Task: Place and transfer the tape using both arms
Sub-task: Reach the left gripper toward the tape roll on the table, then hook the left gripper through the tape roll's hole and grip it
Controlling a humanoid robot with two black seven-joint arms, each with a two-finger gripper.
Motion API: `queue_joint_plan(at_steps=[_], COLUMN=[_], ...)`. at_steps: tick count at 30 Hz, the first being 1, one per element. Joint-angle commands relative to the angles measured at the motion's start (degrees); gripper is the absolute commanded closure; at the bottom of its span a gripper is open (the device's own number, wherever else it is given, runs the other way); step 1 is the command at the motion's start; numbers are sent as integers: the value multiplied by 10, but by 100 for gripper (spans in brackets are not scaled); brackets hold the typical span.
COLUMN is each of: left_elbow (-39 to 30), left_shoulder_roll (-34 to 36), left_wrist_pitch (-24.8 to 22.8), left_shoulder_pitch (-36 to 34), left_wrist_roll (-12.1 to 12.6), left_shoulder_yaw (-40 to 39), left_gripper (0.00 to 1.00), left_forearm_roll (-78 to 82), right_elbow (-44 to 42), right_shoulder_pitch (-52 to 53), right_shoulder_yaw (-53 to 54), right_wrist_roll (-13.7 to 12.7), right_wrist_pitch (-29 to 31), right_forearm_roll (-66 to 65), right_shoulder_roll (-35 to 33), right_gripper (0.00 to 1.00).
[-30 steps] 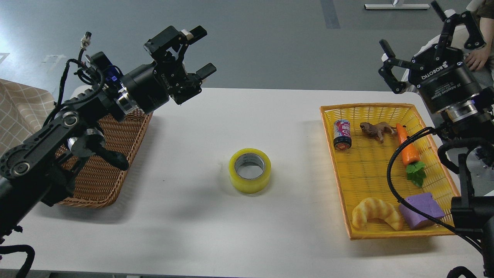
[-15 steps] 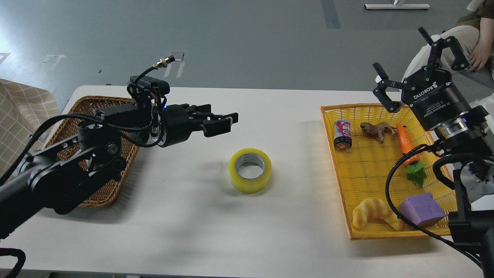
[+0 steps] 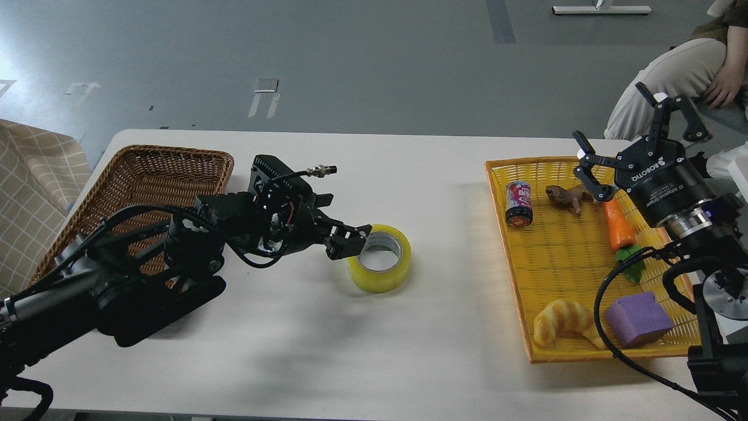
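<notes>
The tape [image 3: 383,278], a yellow roll with a grey core, lies flat in the middle of the white table [image 3: 409,362]. My left gripper [image 3: 349,240] reaches in low from the left. Its fingers are spread, with the fingertips [image 3: 357,230] at the roll's left rim; I cannot tell whether they touch it. My right gripper [image 3: 628,137] is open and empty. It hangs in the air over the back right corner of the yellow tray [image 3: 508,257], far from the tape.
A brown wicker basket [image 3: 146,175] stands at the back left, behind my left arm. The yellow tray holds a drink can [image 3: 518,203], a toy lion [image 3: 565,196], a carrot [image 3: 618,225], a croissant [image 3: 564,330] and a purple block [image 3: 637,318]. A seated person [image 3: 684,64] is at the back right.
My left gripper has come down from high at the back left and moved right, down to the tape's left rim. My right gripper has dropped lower and stays open. The tape has not moved.
</notes>
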Motion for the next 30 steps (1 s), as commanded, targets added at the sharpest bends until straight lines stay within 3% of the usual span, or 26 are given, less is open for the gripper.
queue_joint_plan(at_steps=[1, 8, 13, 30], left_elbow=[9, 75, 145, 174], left_shoulder_roll=[-17, -78, -112, -119], left_wrist_pitch=[-6, -23, -23, -23], left_shoulder_pitch=[1, -15, -33, -32], left_wrist_roll=[1, 3, 27, 29], left_shoulder_yaw=[3, 3, 4, 35], left_gripper=[2, 2, 2, 3], left_forearm_roll=[0, 0, 0, 0], right_elbow=[-1, -1, -1, -2], right_shoulder_pitch=[-3, -15, -26, -28], right_shoulder_yaw=[-1, -1, 3, 7], right_wrist_roll=[2, 4, 4, 4], right_wrist_pitch=[0, 0, 0, 0], right_forearm_roll=[-1, 0, 0, 0], right_shoulder_roll=[1, 2, 2, 2], right_gripper=[0, 0, 0, 1])
